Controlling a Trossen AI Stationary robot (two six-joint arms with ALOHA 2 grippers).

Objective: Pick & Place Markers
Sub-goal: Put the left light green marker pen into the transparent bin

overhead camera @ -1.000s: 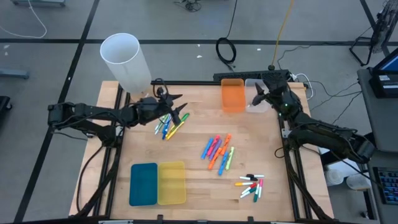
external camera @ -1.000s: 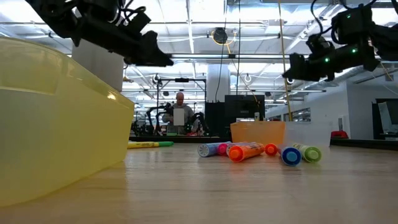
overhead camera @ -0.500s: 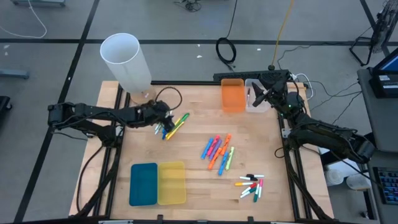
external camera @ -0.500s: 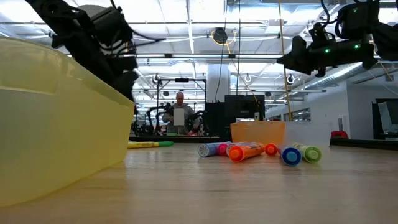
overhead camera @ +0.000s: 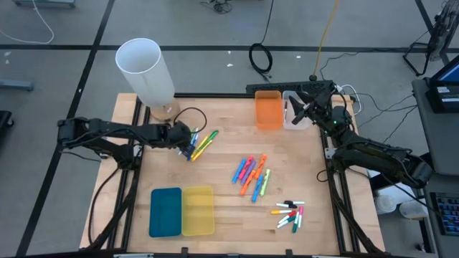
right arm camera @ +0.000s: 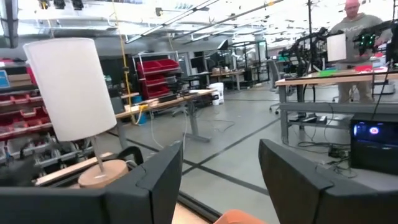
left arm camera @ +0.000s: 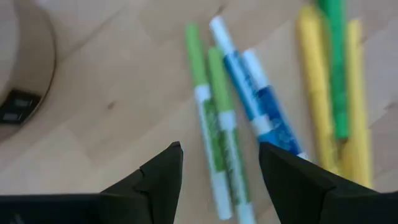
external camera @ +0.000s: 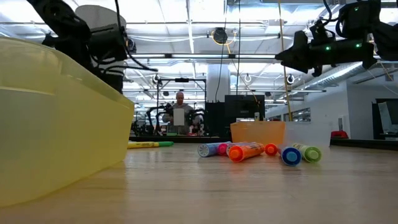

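My left claw (left arm camera: 217, 163) hangs open and empty over the green markers (left arm camera: 214, 146), so I'd centre on one before closing.

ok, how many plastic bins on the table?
4: orange bin and clear bin at the far edge; blue bin and yellow bin side by side at the near edge.

In the left wrist view the markers (left arm camera: 249, 124) are blurred, and the yellow and green ones run off the picture's edge. The low view cuts off the yellow bin (external camera: 56, 124). The far person (external camera: 180, 115) is plain to see.
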